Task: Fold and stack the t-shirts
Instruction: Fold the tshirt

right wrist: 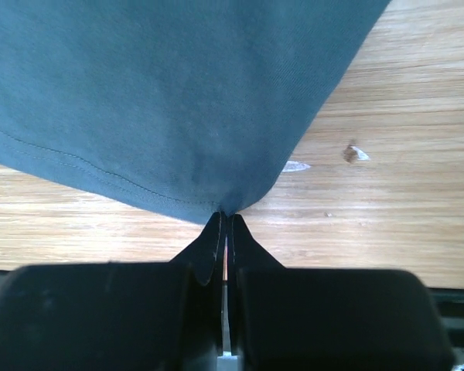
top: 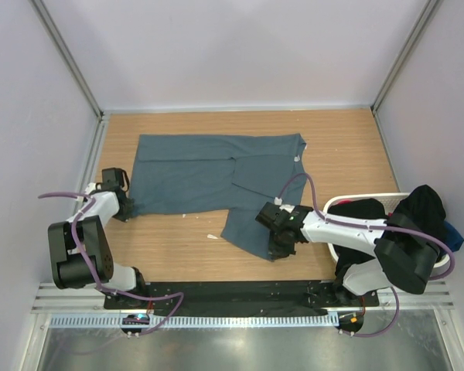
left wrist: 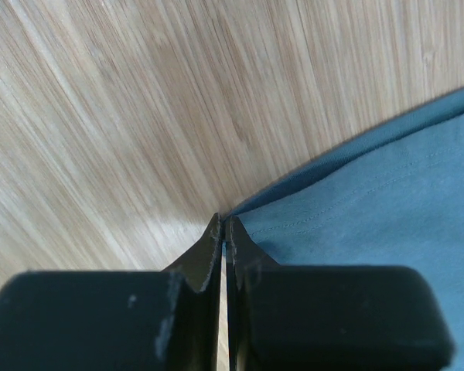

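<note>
Right tool [right wrist: 225, 217] pinches t-shirt [right wrist: 178, 93] on wooden table [right wrist: 387, 154].

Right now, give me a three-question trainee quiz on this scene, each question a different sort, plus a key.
1. True or false: the blue-grey shirt lies inside the basket.
2. What does the right gripper pinch? A) the shirt's edge B) the basket rim C) nothing
3. Fill in: the left gripper is shut on the shirt's ____.
Key: 1 false, it lies on the table; 2 A; 3 corner.
</note>
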Robot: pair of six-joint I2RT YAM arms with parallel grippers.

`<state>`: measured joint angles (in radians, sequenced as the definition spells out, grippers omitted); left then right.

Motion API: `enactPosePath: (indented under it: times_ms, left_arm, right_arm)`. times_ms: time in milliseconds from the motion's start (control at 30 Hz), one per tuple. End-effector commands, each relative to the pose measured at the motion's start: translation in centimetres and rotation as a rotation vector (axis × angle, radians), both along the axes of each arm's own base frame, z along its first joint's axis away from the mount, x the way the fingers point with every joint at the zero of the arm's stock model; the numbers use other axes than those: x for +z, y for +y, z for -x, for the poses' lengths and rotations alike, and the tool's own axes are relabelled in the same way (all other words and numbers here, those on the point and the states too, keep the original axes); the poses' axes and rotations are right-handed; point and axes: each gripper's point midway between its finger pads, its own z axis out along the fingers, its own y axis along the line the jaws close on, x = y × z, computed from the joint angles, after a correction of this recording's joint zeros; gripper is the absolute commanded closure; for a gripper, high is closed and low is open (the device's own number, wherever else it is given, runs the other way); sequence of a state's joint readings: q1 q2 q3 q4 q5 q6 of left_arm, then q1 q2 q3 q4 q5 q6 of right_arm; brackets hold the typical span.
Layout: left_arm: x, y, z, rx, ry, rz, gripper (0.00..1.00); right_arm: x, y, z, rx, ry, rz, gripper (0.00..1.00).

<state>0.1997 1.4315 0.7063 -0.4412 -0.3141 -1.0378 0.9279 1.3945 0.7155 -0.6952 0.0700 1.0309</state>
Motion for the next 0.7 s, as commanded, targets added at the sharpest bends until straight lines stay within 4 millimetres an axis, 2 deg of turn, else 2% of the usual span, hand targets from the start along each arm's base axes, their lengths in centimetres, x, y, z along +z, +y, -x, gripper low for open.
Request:
enactPosePath:
  times_ms: [0,133,333,367,467,633,667]
  left_arm:
    - [0.2,0.0,1.1,-0.032,0.082,-0.034,1.00]
    - [1.7,-0.2,0.5,-0.060,0.084,-0.059,1.00]
    - [3.5,0.4,0.1,-0.040,0.080,-0.091,1.00]
    - [3.8,0.5,0.0,-0.037,0.074,-0.098,1.00]
    - [4.8,1.0,-1.2,-0.049,0.048,-0.130,1.00]
    - [5.9,1.0,-3.0,-0.097,0.039,-0.180,1.00]
    - [6.2,1.1,-3.3,-0.099,0.038,-0.201,1.00]
  right_arm:
    - [2.6,0.6,-2.0,-0.005,-0.087,0.003,0.99]
    - [4.3,0.0,-3.0,-0.027,-0.128,0.031,0.99]
    - [7.4,0.2,-6.0,-0.036,-0.203,0.016,0.99]
    - [8.3,0.1,-7.1,-0.059,-0.220,0.008,0.99]
    - [8.9,-0.8,-8.5,-0.055,-0.229,0.023,0.99]
    - [10.7,-2.7,-12.5,-0.081,-0.277,0.033,0.99]
    - [11.6,-2.6,-13.3,-0.084,-0.296,0.025,0.99]
